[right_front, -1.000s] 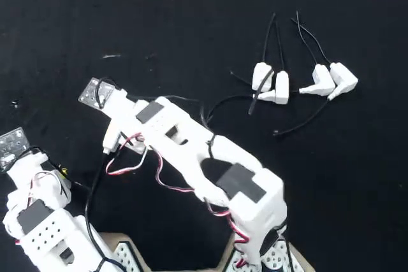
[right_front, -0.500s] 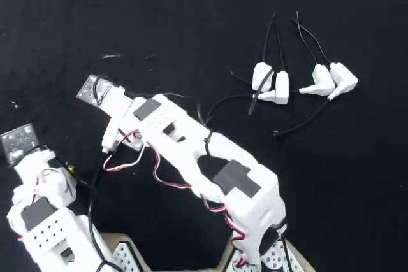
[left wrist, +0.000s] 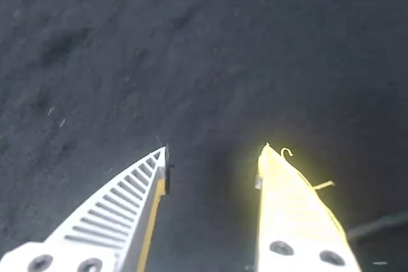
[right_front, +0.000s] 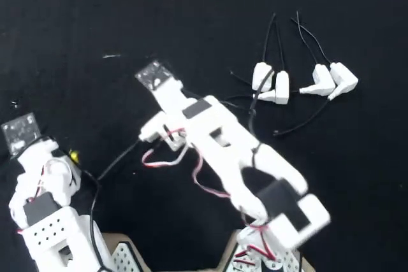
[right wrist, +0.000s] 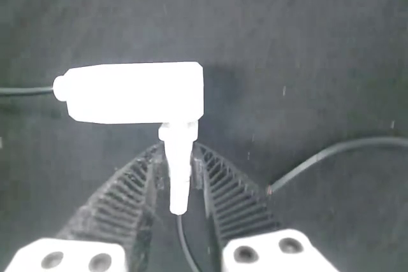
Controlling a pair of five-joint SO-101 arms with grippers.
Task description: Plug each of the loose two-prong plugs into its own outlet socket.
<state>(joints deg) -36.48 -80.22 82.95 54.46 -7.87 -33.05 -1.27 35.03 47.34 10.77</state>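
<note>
R pincer (right wrist: pixel 179 152) pinching a white plug (right wrist: pixel 131 92) by its narrow stem, body crosswise just past my tips, low over the table (right_front: pixel 191 23). R arm (right_front: pixel 217 138) sits well left of the plug group (right_front: pixel 278 87). L pincer (left wrist: pixel 213 151) spread, farther left still.

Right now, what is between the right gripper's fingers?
In the right wrist view, the right gripper is shut on a narrow white plug, whose far end meets a white block lying crosswise.
</note>
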